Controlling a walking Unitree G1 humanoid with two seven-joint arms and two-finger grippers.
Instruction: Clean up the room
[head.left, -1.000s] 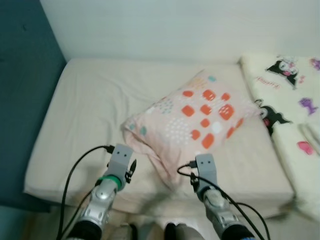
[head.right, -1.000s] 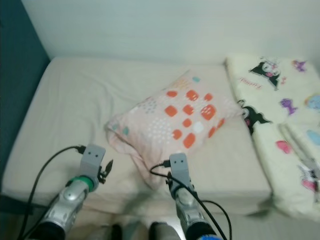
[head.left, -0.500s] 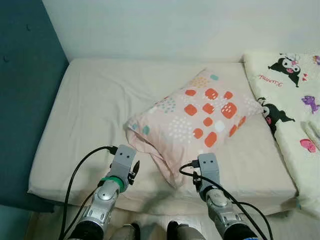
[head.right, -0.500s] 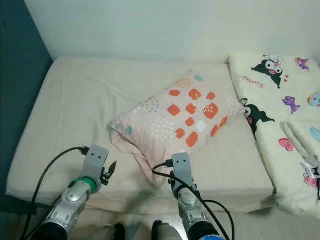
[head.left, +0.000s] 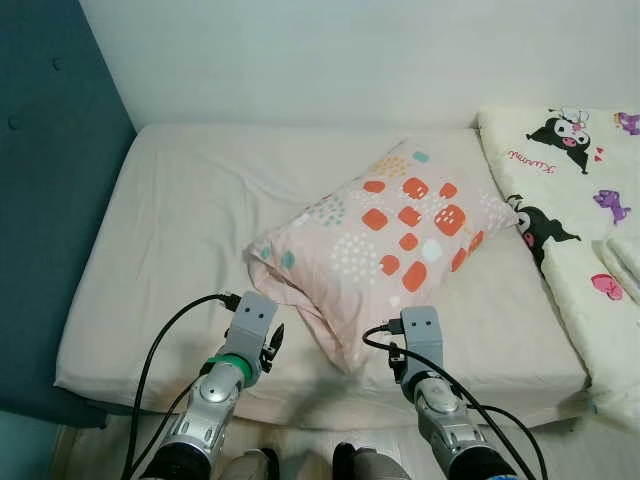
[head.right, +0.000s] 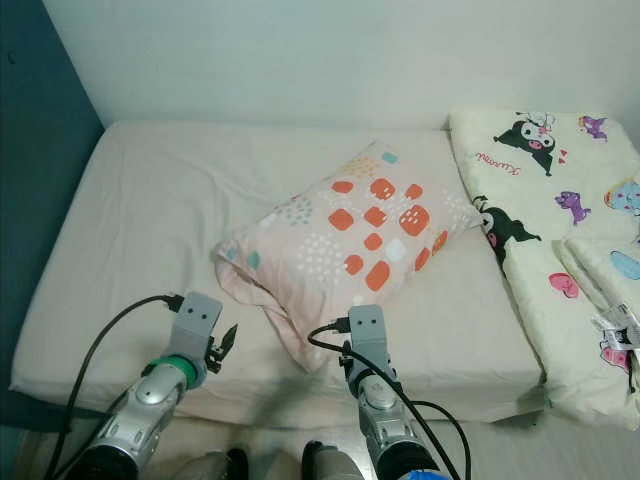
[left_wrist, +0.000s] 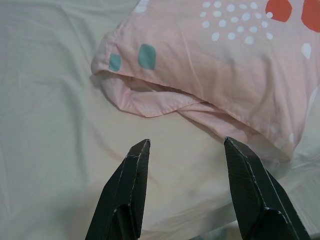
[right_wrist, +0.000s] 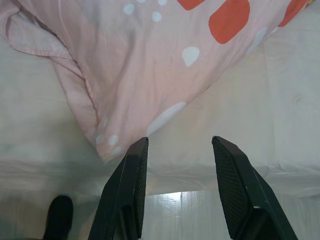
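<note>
Although our view has steadied since a second ago, the pillow (head.left: 385, 250) lies unmoved mid-mattress (head.left: 170, 230), our left gripper (left_wrist: 184, 187) and right gripper (right_wrist: 180, 182) spread empty before it, so grasping remains ahead.

Cartoon-print blanket (head.left: 590, 230) cut off at right edge, blue headboard (head.left: 50, 200) cropped at left

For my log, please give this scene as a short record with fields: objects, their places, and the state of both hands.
pillow: pink pillow, lying diagonally on the mattress
mattress: beige mattress, against the wall
blanket: cartoon-print blanket, on the robot's right
left hand: left hand open, above the sheet near the pillow's corner
right hand: right hand open, at the pillow's near corner
</note>
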